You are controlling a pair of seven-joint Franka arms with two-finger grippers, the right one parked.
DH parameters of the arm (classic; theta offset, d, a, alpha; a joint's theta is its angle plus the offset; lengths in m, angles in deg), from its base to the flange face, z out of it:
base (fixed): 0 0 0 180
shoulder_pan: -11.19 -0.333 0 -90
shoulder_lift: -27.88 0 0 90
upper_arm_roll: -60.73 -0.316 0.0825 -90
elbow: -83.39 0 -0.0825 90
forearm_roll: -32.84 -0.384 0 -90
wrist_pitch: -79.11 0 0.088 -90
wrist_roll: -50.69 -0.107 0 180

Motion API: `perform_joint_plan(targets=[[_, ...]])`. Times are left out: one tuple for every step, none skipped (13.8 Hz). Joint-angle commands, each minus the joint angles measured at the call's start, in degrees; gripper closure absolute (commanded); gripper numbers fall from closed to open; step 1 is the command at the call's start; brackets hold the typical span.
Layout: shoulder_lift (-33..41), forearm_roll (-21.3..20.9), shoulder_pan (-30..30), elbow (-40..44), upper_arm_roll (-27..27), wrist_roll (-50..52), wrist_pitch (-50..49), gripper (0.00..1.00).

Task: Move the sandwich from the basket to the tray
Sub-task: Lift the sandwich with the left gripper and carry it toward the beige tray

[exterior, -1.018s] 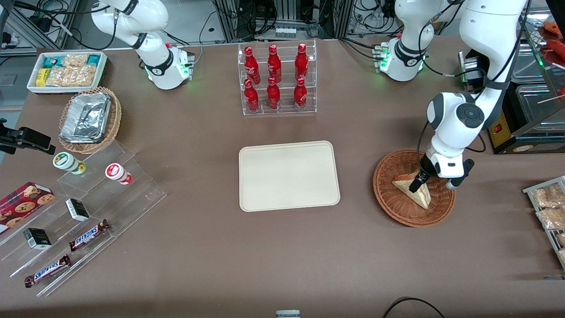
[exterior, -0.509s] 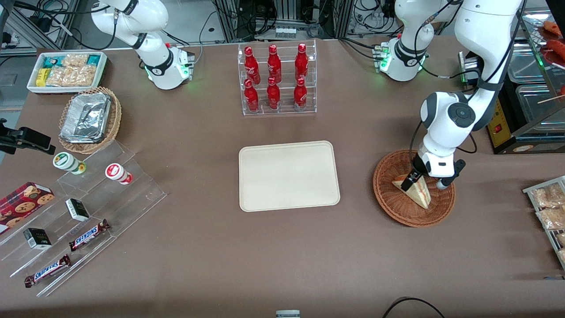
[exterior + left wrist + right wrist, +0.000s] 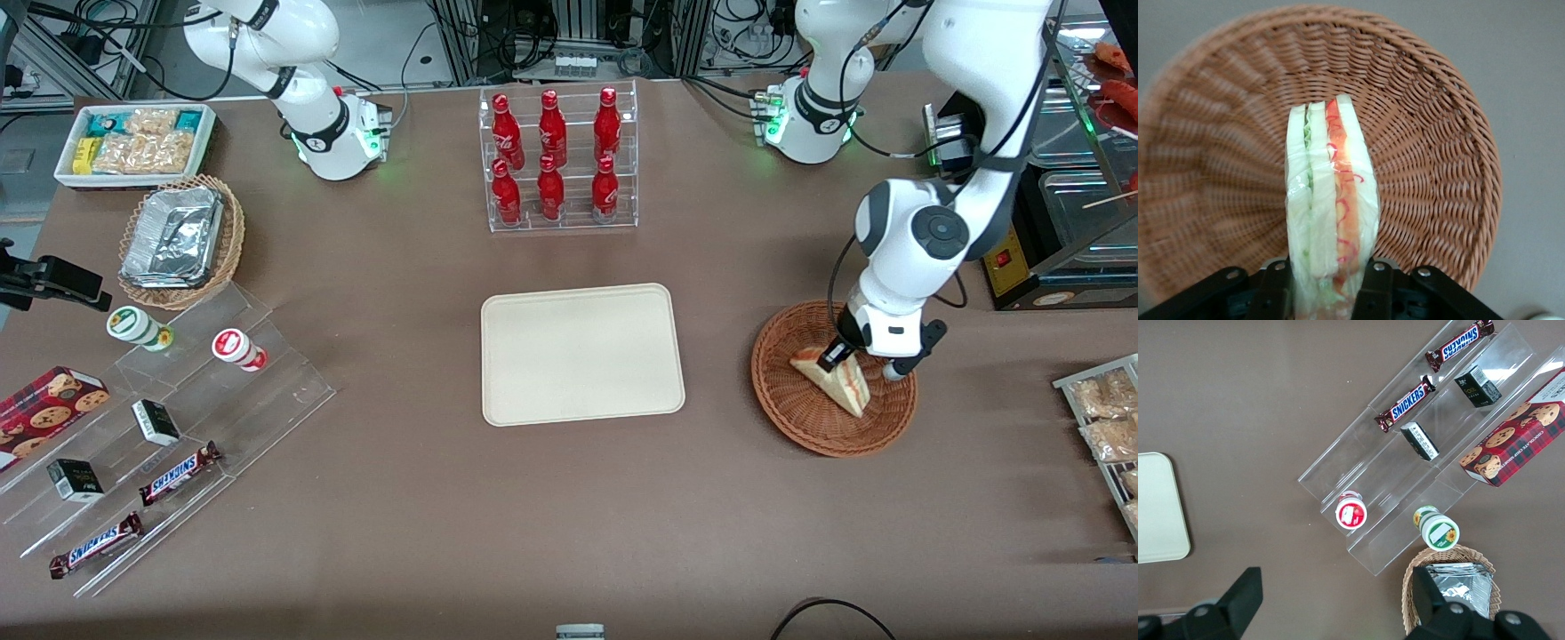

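The sandwich [image 3: 838,380], a pale wedge with red, orange and green layers, is in the reddish-brown wicker basket [image 3: 782,400] toward the working arm's end of the table. My left gripper [image 3: 840,356] is shut on the sandwich's wide end, over the basket. In the left wrist view the two black fingers [image 3: 1275,288] press the wrapped sandwich [image 3: 1330,200] from both sides, with the basket [image 3: 1431,160] beneath it. The sandwich still rests on the basket floor. The cream tray [image 3: 582,354] lies flat at the table's middle and shows in the right wrist view [image 3: 1158,510].
A clear rack of red bottles [image 3: 556,160] stands farther from the front camera than the tray. Packaged snacks [image 3: 1102,418] lie at the working arm's table edge. A tan basket with foil container [image 3: 178,240] and a clear stepped rack of snacks [image 3: 160,427] sit toward the parked arm's end.
The gripper, with the sandwich between its fingers, shifted slightly within the basket and rose a little; it closed on the sandwich's wide end, and the sandwich stayed in place.
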Motion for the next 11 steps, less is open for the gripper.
perform_joint_plan(targets=[[6.4,-2.3,0.0,10.0,2.4,-1.4,-21.3,1.0],[5.7,-2.4,0.0,16.1,4.8,-2.2,-27.9,1.0],[4.6,-2.2,0.1,22.0,6.5,-2.7,-33.0,1.0],[2.2,-2.2,0.4,27.4,8.3,-2.6,-36.9,1.0],[-0.6,-2.1,0.6,33.5,11.1,-2.3,-41.0,1.0],[-4.0,-1.9,0.7,38.3,14.0,-2.6,-43.6,1.0],[-6.6,-1.9,1.1,40.9,17.1,-2.4,-43.9,1.0],[-8.5,-2.1,2.3,42.0,18.8,-2.1,-43.3,1.0],[-10.4,-2.1,5.0,43.3,19.1,-2.0,-41.7,1.0],[-12.2,-2.3,8.1,44.2,19.0,-1.9,-39.3,1.0],[-13.8,-2.4,10.1,44.7,19.0,-1.6,-37.0,1.0]])
